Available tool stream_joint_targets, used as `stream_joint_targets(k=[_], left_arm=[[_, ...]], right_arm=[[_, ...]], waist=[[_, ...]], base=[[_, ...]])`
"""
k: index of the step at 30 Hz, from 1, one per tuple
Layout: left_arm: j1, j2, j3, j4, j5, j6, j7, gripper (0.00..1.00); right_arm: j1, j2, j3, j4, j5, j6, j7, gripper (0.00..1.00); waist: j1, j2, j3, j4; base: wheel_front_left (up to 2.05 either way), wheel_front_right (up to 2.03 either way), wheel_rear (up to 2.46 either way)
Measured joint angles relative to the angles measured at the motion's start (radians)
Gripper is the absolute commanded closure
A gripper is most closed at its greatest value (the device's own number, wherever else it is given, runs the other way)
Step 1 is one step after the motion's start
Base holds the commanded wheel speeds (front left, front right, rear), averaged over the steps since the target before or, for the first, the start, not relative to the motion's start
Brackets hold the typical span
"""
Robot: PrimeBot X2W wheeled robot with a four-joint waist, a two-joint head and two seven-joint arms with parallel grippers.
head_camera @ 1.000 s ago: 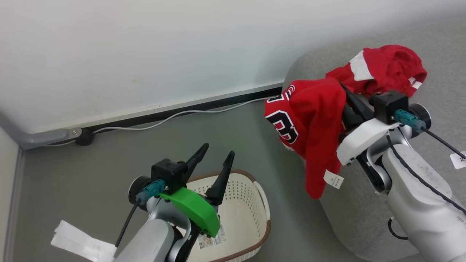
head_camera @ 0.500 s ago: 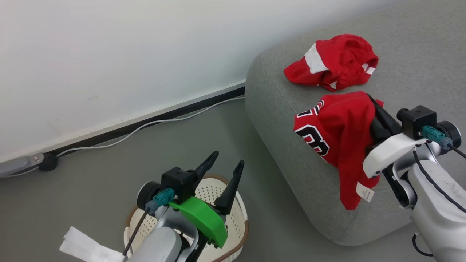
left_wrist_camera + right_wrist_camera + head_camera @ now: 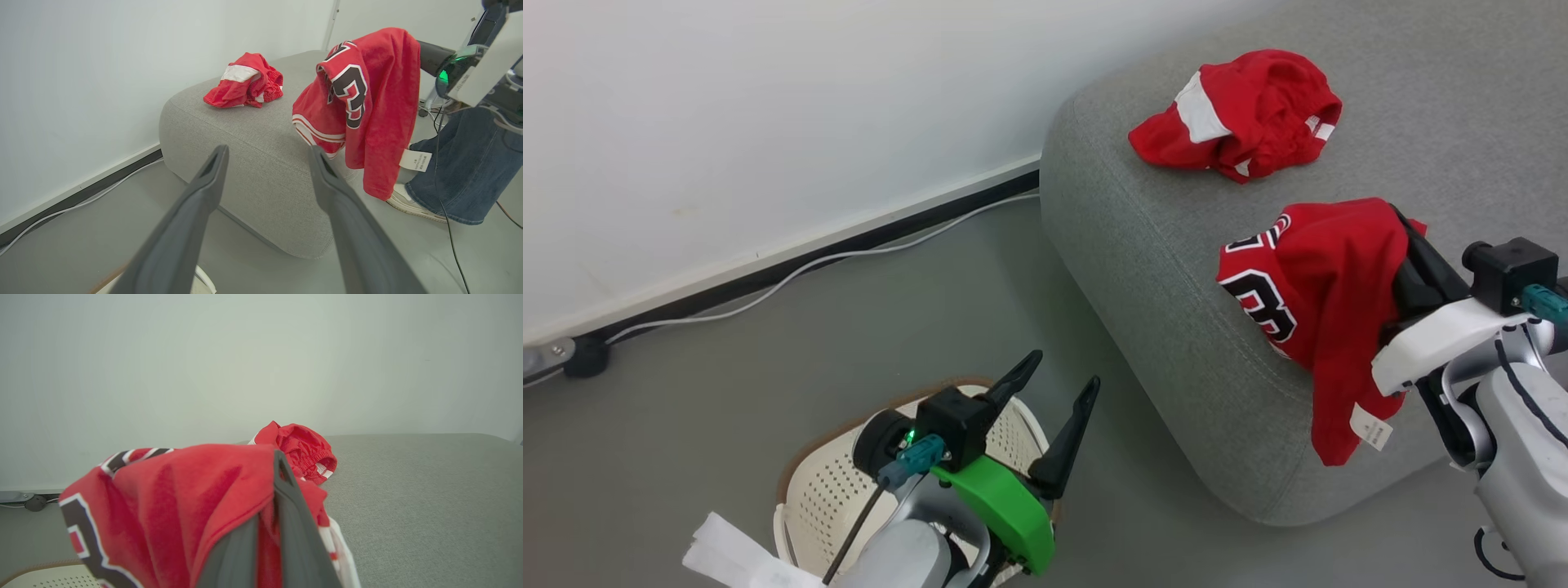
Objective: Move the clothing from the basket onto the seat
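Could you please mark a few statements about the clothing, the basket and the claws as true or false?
1. The right claw is shut on the numbered jersey. True.
2. The striped garment hangs from the left claw. False: it lies on the seat, and the left claw is open and empty.
3. The basket stands on the seat. False: it stands on the floor.
4. A white cable runs along the foot of the wall. True.
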Motion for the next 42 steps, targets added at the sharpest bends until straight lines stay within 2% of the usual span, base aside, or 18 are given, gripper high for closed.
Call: stream_joint_targets(k=[8, 16, 24, 31, 34, 42], left_arm=[[-0.014, 0.001, -0.007, -0.042, 0.034, 0.006, 0.027, 0.00], [-0.098, 0.009, -0.004, -0.102, 0.080, 0.018, 0.058, 0.00], [-0.166, 0.014, -0.003, -0.165, 0.104, 0.026, 0.081, 0.00], [-0.217, 0.016, -0.004, -0.211, 0.146, 0.026, 0.102, 0.00], [-0.231, 0.020, -0.002, -0.225, 0.150, 0.026, 0.111, 0.00], [-0.274, 0.037, 0.011, -0.274, 0.168, 0.035, 0.133, 0.00]], right_arm=[[-0.041, -0.024, -0.053, -0.040, 0.015, 0.000, 0.000, 1.00], [-0.277, -0.088, -0.118, -0.070, 0.014, 0.001, 0.007, 1.00], [-0.506, -0.164, -0.193, -0.048, 0.016, -0.002, 0.080, 1.00], [-0.616, -0.247, -0.259, 0.016, 0.021, -0.029, 0.117, 1.00], [-0.637, -0.268, -0.277, 0.051, 0.019, -0.050, 0.127, 1.00], [-0.674, -0.303, -0.306, 0.147, 0.002, -0.081, 0.144, 1.00]], waist=[[0.0000, 0.0000, 0.078, 0.017], [0.0000, 0.0000, 0.175, 0.043], [0.0001, -0.0001, 0.279, 0.090], [0.0002, 0.0000, 0.367, 0.151], [0.0001, 0.0000, 0.404, 0.179], [0.0002, 0.0000, 0.505, 0.235]], base=[[0.00, 0.00, 0.00], [0.00, 0.00, 0.00], [0.00, 0.00, 0.00], [0.00, 0.00, 0.00], [0.00, 0.00, 0.00], [0.00, 0.00, 0.00]])
